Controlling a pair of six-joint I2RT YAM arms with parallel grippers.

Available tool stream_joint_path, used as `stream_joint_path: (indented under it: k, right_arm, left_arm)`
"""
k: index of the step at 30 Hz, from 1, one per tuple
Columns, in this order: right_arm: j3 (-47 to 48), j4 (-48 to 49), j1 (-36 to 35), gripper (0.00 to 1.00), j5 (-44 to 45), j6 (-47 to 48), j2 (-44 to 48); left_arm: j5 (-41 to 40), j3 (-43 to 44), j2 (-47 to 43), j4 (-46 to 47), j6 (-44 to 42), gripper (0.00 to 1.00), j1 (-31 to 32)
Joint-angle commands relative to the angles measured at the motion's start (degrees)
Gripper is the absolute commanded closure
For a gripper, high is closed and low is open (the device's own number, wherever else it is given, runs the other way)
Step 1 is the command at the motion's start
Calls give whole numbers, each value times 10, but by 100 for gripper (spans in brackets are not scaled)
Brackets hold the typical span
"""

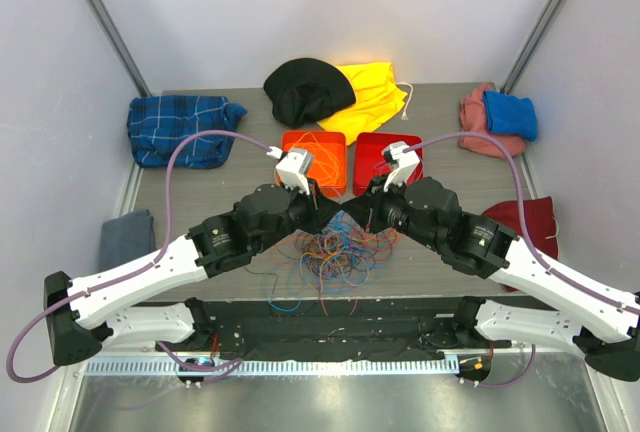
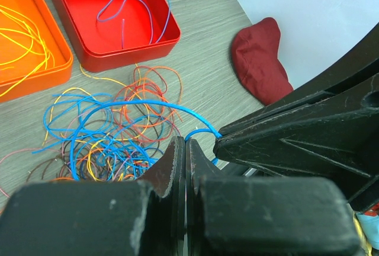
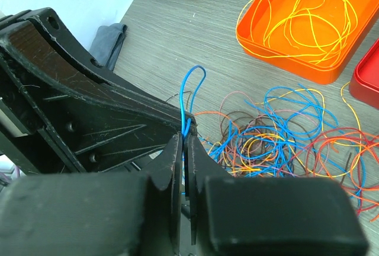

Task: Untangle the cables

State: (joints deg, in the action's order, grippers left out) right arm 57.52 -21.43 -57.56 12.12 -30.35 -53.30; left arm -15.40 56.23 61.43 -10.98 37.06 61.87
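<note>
A tangle of blue, orange, red, yellow and brown cables (image 1: 335, 252) lies on the grey table in front of the two trays. My left gripper (image 1: 330, 214) and right gripper (image 1: 352, 214) meet tip to tip high above the table. In the left wrist view the left gripper (image 2: 186, 143) is shut on a blue cable (image 2: 201, 130) that arcs back into the tangle (image 2: 106, 143). In the right wrist view the right gripper (image 3: 185, 136) is shut on the same blue cable, whose loop (image 3: 192, 87) stands up above its tips.
An orange tray (image 1: 315, 162) holds yellow cables and a red tray (image 1: 385, 160) holds one blue cable (image 2: 127, 13). Cloths ring the table: plaid blue (image 1: 180, 127), black (image 1: 305, 87), yellow (image 1: 375, 97), pink and blue (image 1: 500, 122), maroon (image 1: 530, 222), grey (image 1: 125, 237).
</note>
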Motion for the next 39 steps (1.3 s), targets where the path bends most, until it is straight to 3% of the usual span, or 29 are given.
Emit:
stream_joint_path:
  k: [1, 4, 35, 36, 37, 38, 39]
  right_arm:
    - [5, 22, 2, 96, 6, -3, 10]
    - [8, 16, 1, 99, 11, -2, 14]
    - [72, -53, 2, 99, 87, 44, 60]
    - [69, -49, 2, 98, 73, 42, 56]
    - [67, -46, 1, 89, 65, 40, 51]
    - [59, -42, 2, 79, 57, 33, 46]
    - [55, -32, 2, 62, 41, 28, 43]
  left_arm:
    - [-9, 17, -16, 31, -7, 100, 4]
    - [-21, 12, -17, 25, -9, 100, 4]
    - [-125, -20, -45, -50, -15, 100, -5]
    - [-121, -20, -46, -48, -15, 100, -5]
    - [-118, -20, -46, -41, -15, 100, -5]
    - [-114, -18, -46, -38, -14, 100, -5]
    - [-105, -17, -45, -36, -14, 100, -5]
